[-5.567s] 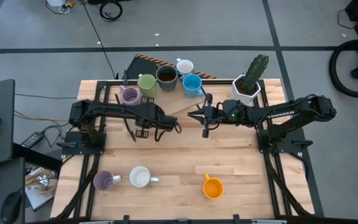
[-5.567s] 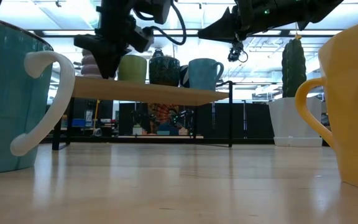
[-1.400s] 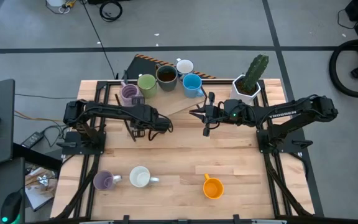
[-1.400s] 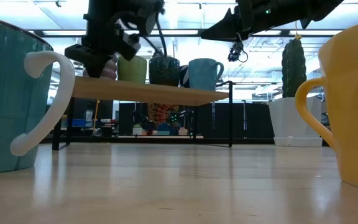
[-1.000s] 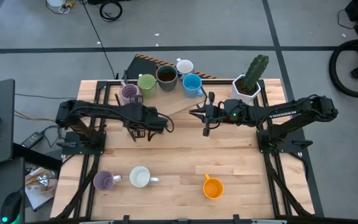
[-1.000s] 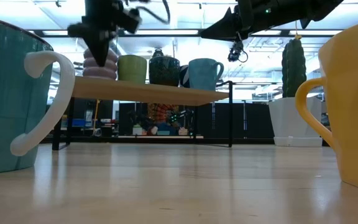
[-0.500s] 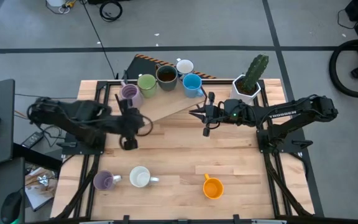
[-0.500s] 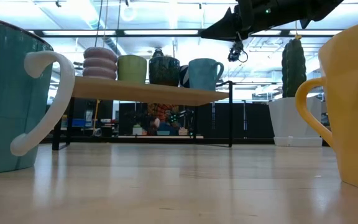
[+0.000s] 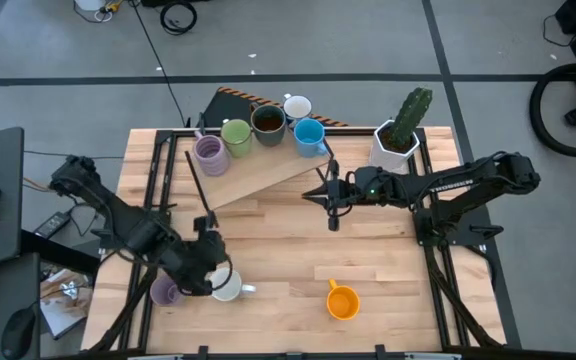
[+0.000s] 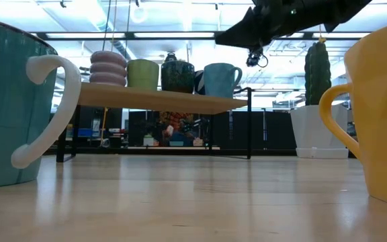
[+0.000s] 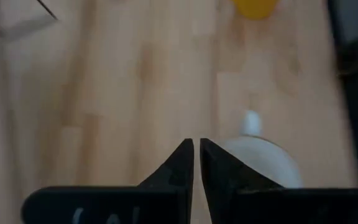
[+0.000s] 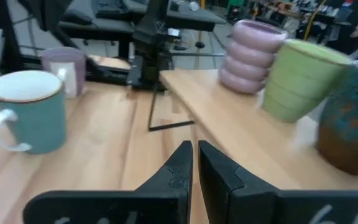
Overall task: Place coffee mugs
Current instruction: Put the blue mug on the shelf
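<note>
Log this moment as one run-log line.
left gripper: shut, over white mug | right gripper: shut, waiting mid-table | shelf: five mugs

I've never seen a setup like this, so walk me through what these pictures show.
Two dark robot arms work at a wooden table. One picture looks straight down, one looks level across the tabletop, and two come from cameras on the arms' wrists. A raised wooden shelf carries five mugs: purple, green, dark brown, white and blue. A potted cactus stands beside it. On the near table sit a purple mug, a white mug and an orange mug. The left gripper, shut and empty, is over the white mug. The right gripper, also shut, holds nothing.
</note>
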Controlling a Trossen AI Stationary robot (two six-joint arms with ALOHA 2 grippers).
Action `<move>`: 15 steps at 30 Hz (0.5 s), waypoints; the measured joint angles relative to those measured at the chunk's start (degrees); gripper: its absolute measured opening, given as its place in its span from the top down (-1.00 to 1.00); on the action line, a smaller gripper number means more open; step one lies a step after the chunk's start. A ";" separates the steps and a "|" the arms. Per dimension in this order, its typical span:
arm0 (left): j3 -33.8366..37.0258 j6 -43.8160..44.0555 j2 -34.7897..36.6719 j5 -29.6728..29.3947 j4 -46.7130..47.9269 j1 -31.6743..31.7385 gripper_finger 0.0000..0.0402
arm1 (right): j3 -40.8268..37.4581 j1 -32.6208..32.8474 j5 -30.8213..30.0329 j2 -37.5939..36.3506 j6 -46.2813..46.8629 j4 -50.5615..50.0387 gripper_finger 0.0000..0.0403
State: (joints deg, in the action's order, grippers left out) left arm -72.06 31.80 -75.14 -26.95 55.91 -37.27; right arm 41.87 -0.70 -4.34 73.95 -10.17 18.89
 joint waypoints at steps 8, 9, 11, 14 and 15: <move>2.32 18.81 -0.20 12.13 -8.71 -0.90 0.83 | 0.00 4.04 -0.50 0.02 1.13 -1.25 0.85; 2.33 19.75 -0.74 12.36 -8.91 -1.12 0.83 | 0.00 4.31 -0.54 0.00 1.32 -1.30 0.85; 2.38 21.18 -2.00 12.60 -8.22 -1.76 0.83 | 0.00 4.72 -1.13 0.00 1.84 -1.86 0.85; 2.22 21.63 -4.56 13.88 -8.48 -1.80 0.83 | 0.00 5.17 -2.71 0.00 2.69 -1.97 0.85; 2.08 21.63 -5.59 14.91 -8.49 -1.55 0.82 | 0.00 5.30 -3.20 0.02 2.81 -2.12 0.85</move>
State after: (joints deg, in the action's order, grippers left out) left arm -69.98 53.43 -80.74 -12.04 47.42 -38.82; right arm 41.87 4.60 -7.54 73.97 -7.36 16.77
